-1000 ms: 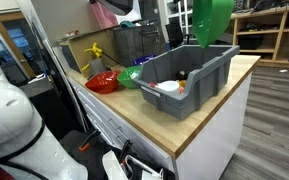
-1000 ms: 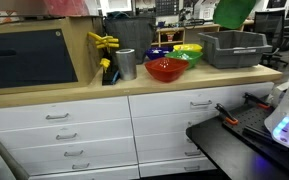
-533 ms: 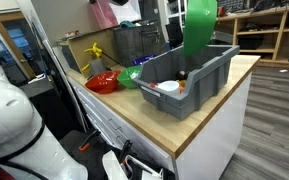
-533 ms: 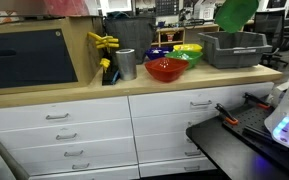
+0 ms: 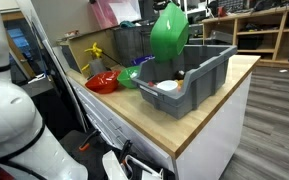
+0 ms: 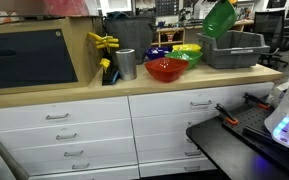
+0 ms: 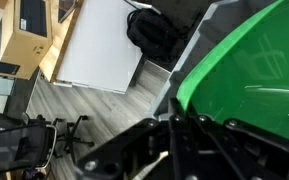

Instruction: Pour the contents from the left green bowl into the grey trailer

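Clamped on the rim of the left green bowl (image 5: 169, 35), the gripper (image 7: 180, 128) holds it steeply tipped in the air over 1 end of the grey trailer (image 5: 206, 80), which lies directly below, so contents should fall inside.

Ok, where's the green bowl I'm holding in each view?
Exterior view: held green bowl, top centre, tilted over the grey trailer.
Exterior view: bowl top right, above the trailer.
Wrist view: bowl fills the right side.
Shared landmark: the grey trailer, both exterior views.
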`<state>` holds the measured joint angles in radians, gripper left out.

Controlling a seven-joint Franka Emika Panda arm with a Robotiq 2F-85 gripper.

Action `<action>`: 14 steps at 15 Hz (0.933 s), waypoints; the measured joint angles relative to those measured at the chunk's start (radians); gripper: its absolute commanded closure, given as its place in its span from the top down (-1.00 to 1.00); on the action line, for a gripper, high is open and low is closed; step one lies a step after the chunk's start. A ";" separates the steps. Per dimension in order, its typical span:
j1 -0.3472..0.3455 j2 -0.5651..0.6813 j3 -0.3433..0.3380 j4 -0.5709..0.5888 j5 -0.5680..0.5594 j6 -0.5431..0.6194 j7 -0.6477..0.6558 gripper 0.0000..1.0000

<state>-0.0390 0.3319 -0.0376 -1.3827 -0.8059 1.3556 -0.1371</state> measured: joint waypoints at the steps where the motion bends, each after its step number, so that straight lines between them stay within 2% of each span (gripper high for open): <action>1: 0.006 0.026 0.000 0.049 0.015 -0.037 0.008 -0.97; 5: 0.036 0.111 0.004 0.243 0.061 -0.157 0.009 -0.97; 10: 0.124 0.217 0.006 0.481 0.064 -0.335 -0.043 -0.97; 14: 0.145 0.307 0.018 0.656 0.138 -0.402 -0.074 -0.97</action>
<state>0.1060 0.6392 -0.0195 -0.7269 -0.6682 0.9533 -0.2111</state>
